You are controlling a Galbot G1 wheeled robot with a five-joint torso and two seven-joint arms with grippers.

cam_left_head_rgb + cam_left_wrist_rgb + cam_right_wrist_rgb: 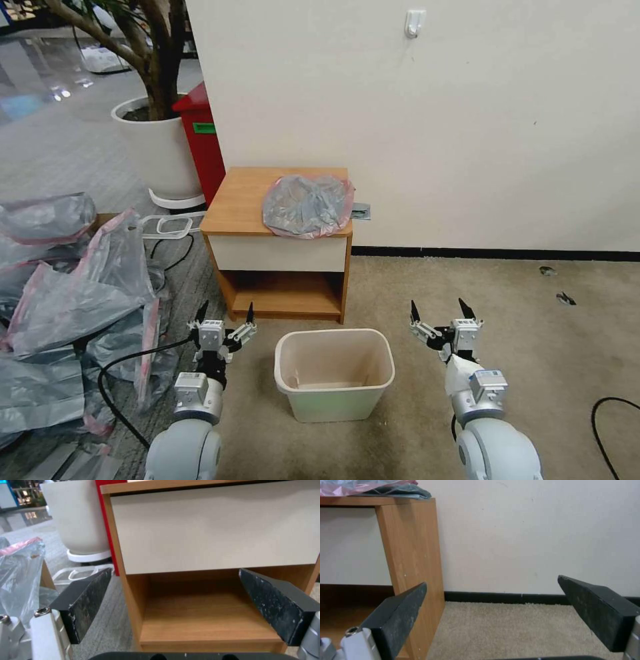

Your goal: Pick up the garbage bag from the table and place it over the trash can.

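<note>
Facing the table (240, 207) with both arms low, we have one nightstand, one trash can (333, 373), one garbage bag (307, 203) and two claws. Largest first: the table stands ahead of and above both claws, its open shelf straight before our left gripper (225, 319) and its right side panel just ahead-left of our right gripper (438, 313). The trash can sits on the carpet between the two claws, slightly nearer us than their tips, unlined. The bag lies crumpled on the right half of the tabletop, well above and forward of both claws, overhanging the front edge a little. Both claws hang spread wide, holding nothing. A heap of similar bags (73, 300) lies on the floor to the left of our left claw. We judge the pick has not yet begun; the next move calls for lowering both claws inward toward the trash can.
</note>
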